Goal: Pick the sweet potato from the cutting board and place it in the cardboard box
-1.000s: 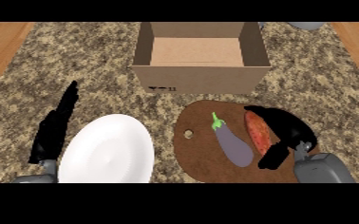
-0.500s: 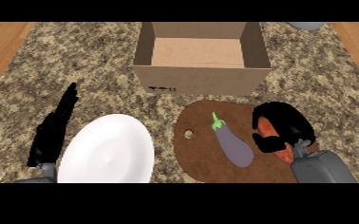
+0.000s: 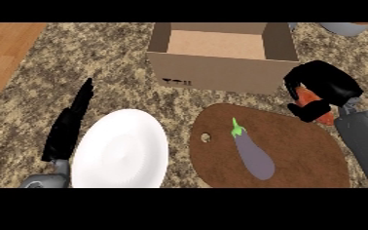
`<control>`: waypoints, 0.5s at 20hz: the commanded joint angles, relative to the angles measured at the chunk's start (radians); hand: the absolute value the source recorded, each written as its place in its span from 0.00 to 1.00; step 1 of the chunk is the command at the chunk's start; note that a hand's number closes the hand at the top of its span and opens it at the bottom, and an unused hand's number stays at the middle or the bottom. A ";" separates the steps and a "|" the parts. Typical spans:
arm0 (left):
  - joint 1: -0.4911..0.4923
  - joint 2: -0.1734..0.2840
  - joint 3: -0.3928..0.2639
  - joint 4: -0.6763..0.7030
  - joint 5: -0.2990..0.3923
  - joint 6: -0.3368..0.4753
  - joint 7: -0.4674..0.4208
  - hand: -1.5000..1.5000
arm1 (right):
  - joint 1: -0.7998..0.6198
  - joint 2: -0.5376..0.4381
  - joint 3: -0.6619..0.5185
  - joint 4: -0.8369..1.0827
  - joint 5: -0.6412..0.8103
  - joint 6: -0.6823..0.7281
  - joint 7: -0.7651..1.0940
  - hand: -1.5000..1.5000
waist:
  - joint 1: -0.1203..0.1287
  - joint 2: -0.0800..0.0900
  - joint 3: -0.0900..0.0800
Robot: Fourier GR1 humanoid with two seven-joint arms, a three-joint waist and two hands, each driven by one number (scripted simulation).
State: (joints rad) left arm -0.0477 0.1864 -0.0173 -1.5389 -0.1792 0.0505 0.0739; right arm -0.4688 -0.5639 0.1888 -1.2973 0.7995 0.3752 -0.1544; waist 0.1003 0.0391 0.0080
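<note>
Speckled brown stone counter (image 3: 108, 63), seen steeply from the head. Cardboard box (image 3: 215, 70) stands open at the far middle, inside bare. Brown cutting board (image 3: 302, 151) lies near the box's front wall, towards the right; a purple eggplant (image 3: 253, 155) with green stem rests on it, at a slant. Right robot hand (image 3: 323, 85) is raised over the board's far right corner, just beside the box's right front corner, fingers curled round the sweet potato (image 3: 314, 101); orange flesh shows under the fingers. White plate (image 3: 120, 151) sits left of the board. Left robot hand (image 3: 68, 126) is at the plate's left edge, fingers straight, holding nothing. Grey dish (image 3: 345, 28) cut off at the far right.
</note>
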 commanded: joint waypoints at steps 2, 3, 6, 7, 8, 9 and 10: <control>-0.020 0.003 -0.010 0.008 0.005 -0.020 -0.025 0.50 | -0.133 -0.121 -0.047 0.153 -0.002 -0.066 -0.280 1.00 | 0.035 0.016 0.000; -0.025 -0.014 -0.037 -0.006 -0.017 -0.008 -0.003 0.50 | -0.165 -0.133 -0.057 0.182 0.000 -0.078 -0.313 1.00 | 0.042 0.015 0.001; -0.024 -0.013 -0.027 0.008 -0.008 -0.011 0.007 0.50 | -0.219 -0.144 -0.101 0.308 -0.006 -0.163 -0.425 1.00 | 0.038 0.015 0.001; -0.031 -0.015 -0.034 0.007 -0.016 -0.009 0.003 0.50 | -0.261 -0.148 -0.121 0.349 -0.024 -0.152 -0.452 1.00 | 0.041 0.014 0.000; -0.032 0.009 -0.007 0.013 -0.005 -0.016 0.000 0.50 | -0.268 -0.171 -0.137 0.387 -0.052 -0.137 -0.529 1.00 | 0.029 0.010 -0.001; -0.037 -0.019 -0.034 -0.008 -0.017 -0.003 0.020 0.50 | -0.307 -0.154 -0.138 0.429 -0.062 -0.123 -0.549 1.00 | 0.039 0.008 -0.001; -0.042 -0.011 -0.033 0.005 -0.024 -0.005 0.001 0.50 | -0.322 -0.133 -0.158 0.453 -0.095 -0.121 -0.588 1.00 | 0.039 0.012 -0.001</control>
State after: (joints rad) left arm -0.0802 0.1784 -0.0410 -1.5365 -0.1915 0.0422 0.0782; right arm -0.7075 -0.6984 0.0781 -0.9681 0.7581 0.2596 -0.6023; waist 0.1338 0.0497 0.0079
